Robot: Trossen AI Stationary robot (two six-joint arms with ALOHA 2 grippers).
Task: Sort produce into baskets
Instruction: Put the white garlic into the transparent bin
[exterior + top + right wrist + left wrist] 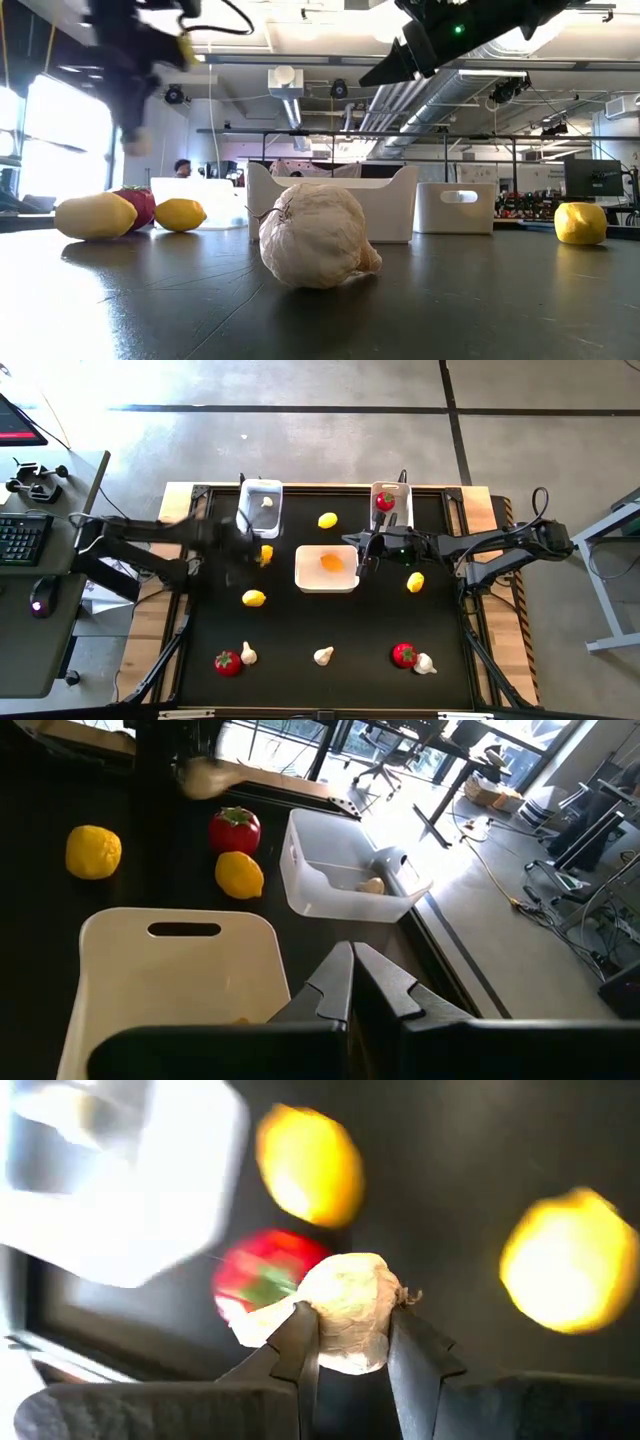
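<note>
Sorting is partly done, judging by how things lie. Each of the three white plastic baskets holds one piece: the narrow bin at the far left (259, 505) has a whitish garlic bulb (267, 502) in it, the narrow bin at the far right (390, 502) a red round fruit with a green top (385, 501), and the wider square bin in the middle (327, 569) an orange-yellow oval (331, 561)

The left gripper (350, 1342) is clamped on another whitish garlic bulb (347, 1308), carried above the table close to the far-left bin, so that piece looks next to go in

The right gripper (352, 982), its fingers pressed together and empty, hangs by the middle bin's right edge

Left on the black tabletop (300, 680): four yellow lemon-like ovals (254, 598), three red fruits (227, 663) and three garlic bulbs (323, 655), so most of the produce is still unsorted
</note>
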